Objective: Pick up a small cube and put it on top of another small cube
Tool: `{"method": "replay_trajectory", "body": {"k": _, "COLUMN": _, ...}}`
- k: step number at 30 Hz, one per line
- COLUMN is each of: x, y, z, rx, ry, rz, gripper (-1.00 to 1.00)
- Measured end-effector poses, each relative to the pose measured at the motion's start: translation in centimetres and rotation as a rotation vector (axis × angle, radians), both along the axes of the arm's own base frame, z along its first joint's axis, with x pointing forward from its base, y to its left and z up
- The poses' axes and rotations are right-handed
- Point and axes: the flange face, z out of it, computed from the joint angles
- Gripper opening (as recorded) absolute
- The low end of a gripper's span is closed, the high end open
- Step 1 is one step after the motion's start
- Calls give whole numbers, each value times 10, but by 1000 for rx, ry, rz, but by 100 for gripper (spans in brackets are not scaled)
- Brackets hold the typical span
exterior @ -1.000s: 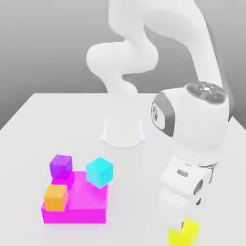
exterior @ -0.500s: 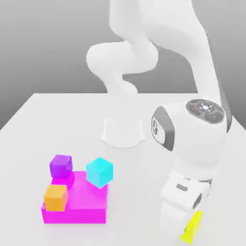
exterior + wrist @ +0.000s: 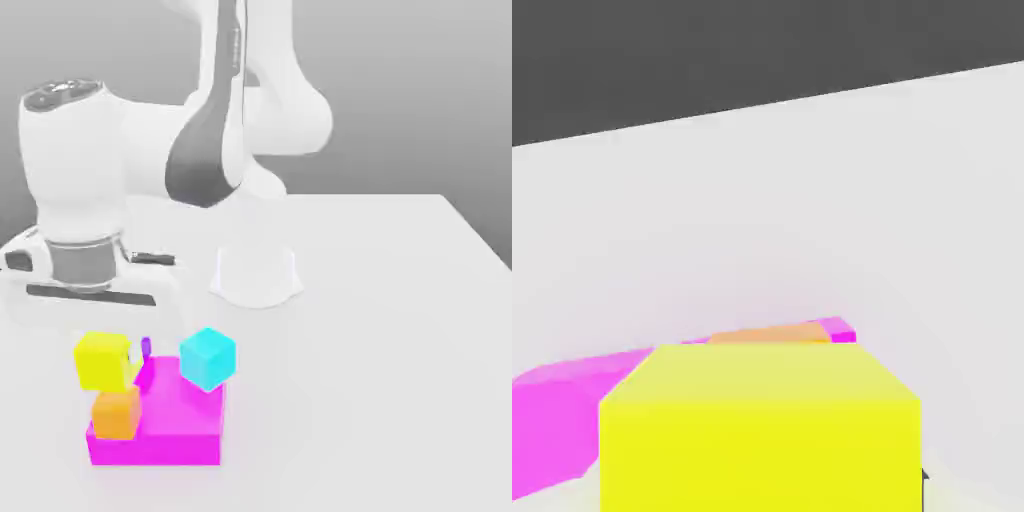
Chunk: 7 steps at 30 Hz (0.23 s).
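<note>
Orange cube (image 3: 116,413) sits nearest, on the magenta block (image 3: 182,440), at its corner toward the ext. view's left. Yellow cube (image 3: 103,361) is just above it; can't tell if they touch. Gripper (image 3: 130,358) has its fingers clamped on yellow. Cyan cube (image 3: 208,358) is at the block's far R corner in ext. view; purple cube (image 3: 146,347), mostly hidden, is behind yellow, w/ the arm base (image 3: 256,275) farthest back.

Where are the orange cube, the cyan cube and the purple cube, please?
Orange cube (image 3: 116,414): exterior view, on its front face.
Cyan cube (image 3: 208,358): exterior view, near its middle, where faces meet.
Purple cube (image 3: 146,346): exterior view, on the small part visible.
</note>
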Motion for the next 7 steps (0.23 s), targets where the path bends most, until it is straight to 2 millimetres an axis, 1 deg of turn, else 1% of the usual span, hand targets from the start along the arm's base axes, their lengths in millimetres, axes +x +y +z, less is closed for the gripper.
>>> {"method": "replay_trajectory", "body": {"k": 5, "x": 0, "y": 0, "z": 0, "rx": 0, "ry": 0, "rz": 0, "gripper": 100}}
{"method": "replay_trajectory", "body": {"k": 6, "x": 0, "y": 0, "z": -4, "rx": -1, "ry": 0, "rz": -1, "gripper": 100}}
{"method": "replay_trajectory", "body": {"k": 7, "x": 0, "y": 0, "z": 1, "rx": 0, "ry": 0, "rz": -1, "gripper": 100}}
